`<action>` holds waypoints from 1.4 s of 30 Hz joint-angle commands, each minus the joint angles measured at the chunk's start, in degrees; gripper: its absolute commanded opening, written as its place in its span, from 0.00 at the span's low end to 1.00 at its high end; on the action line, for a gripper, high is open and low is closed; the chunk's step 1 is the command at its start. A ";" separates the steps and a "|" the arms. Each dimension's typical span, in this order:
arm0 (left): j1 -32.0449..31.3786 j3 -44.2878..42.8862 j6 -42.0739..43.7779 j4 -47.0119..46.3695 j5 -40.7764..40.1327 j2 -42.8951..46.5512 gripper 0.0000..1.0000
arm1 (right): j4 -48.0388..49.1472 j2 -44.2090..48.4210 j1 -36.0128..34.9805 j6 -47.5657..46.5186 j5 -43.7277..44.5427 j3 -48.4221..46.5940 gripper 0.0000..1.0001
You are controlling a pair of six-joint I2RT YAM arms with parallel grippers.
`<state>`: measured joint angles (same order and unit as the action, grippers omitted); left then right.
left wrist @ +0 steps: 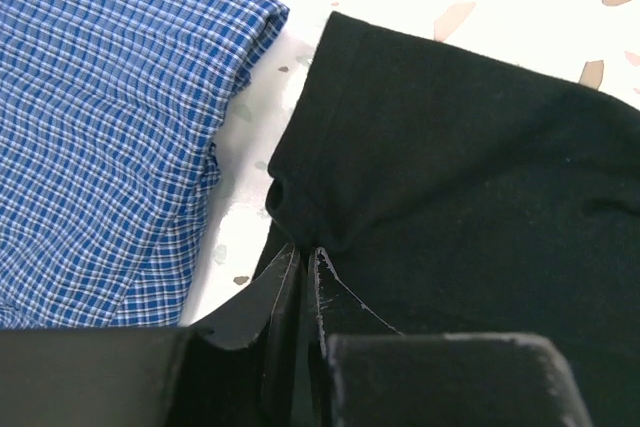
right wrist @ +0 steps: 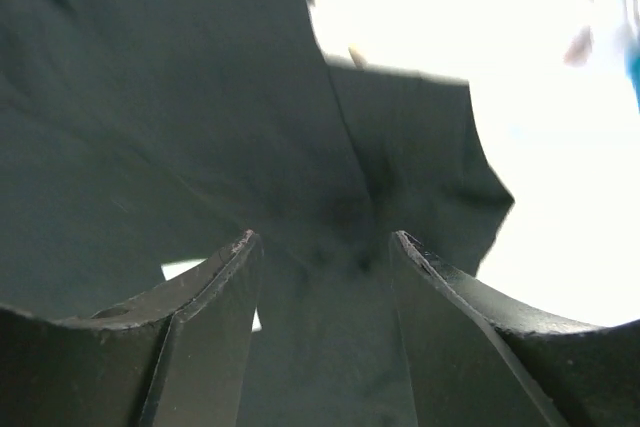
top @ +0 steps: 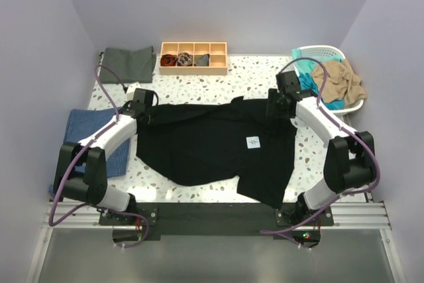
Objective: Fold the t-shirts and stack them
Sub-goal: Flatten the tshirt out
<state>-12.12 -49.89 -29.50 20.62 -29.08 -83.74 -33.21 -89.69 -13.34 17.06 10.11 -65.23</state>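
Black t-shirt (top: 205, 144) lies spread out mid-table (top: 258, 71), white tag (top: 253, 142) facing up, its hem end just beside a blue checked cloth (left wrist: 100, 127). Right gripper (right wrist: 325, 242): jaws wide apart over the shirt's far right corner, nothing held. Left gripper (left wrist: 303, 257): at the shirt's far left corner, jaws nearly together with a slim gap, hem right at the tips; can't tell if it's pinched.
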 commanded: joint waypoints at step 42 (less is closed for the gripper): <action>0.25 -0.91 0.32 -2.34 3.07 -2.83 0.08 | 18.00 -28.43 10.88 3.50 -26.36 -18.97 0.44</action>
<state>-12.12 -49.91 -29.41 20.21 -25.89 -86.46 -16.69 -118.26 -2.85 20.95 -13.37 -82.70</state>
